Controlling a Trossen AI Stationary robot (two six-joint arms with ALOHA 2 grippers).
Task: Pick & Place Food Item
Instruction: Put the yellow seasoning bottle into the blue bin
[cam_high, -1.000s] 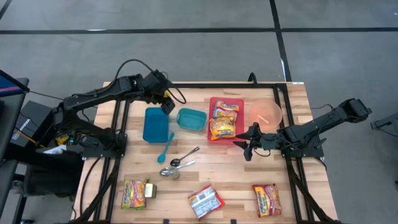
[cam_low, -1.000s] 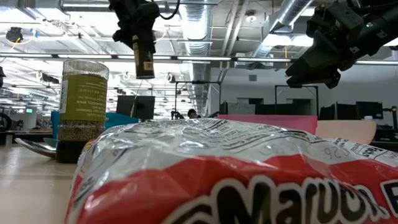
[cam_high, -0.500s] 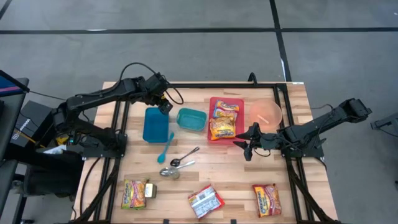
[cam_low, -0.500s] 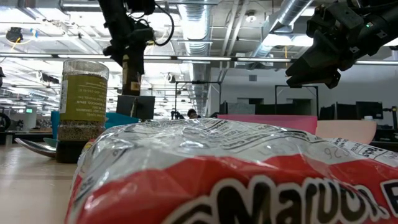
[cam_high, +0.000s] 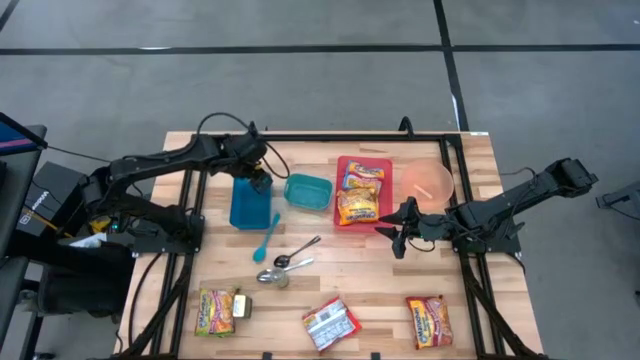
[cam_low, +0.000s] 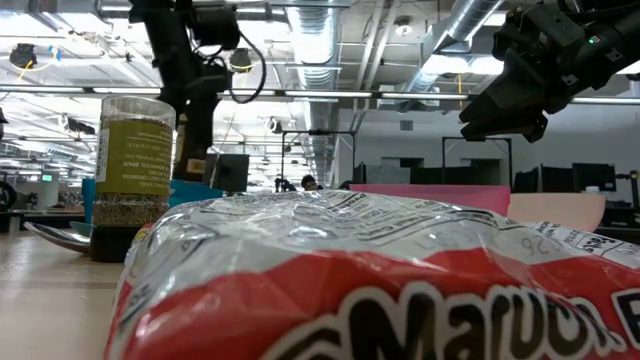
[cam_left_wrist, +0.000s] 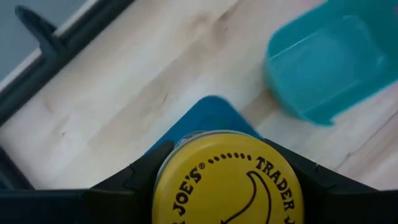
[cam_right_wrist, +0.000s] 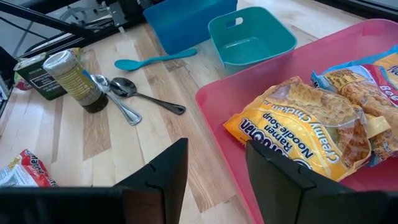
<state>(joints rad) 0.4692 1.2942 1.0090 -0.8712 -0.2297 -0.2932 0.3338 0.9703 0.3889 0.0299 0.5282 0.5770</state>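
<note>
Your pink tray (cam_high: 350, 166) already held three noodle packets (cam_right_wrist: 297, 123), while three more packets lay loose at the table's (cam_high: 370, 270) near edge. Your left gripper (cam_high: 259, 178) was clamped on a yellow-lidded jar (cam_left_wrist: 228, 185) over the blue bin (cam_high: 252, 203) (seemingly mid-placement), and your right gripper (cam_high: 398, 231) hung empty beside the tray, fingers apart.
</note>
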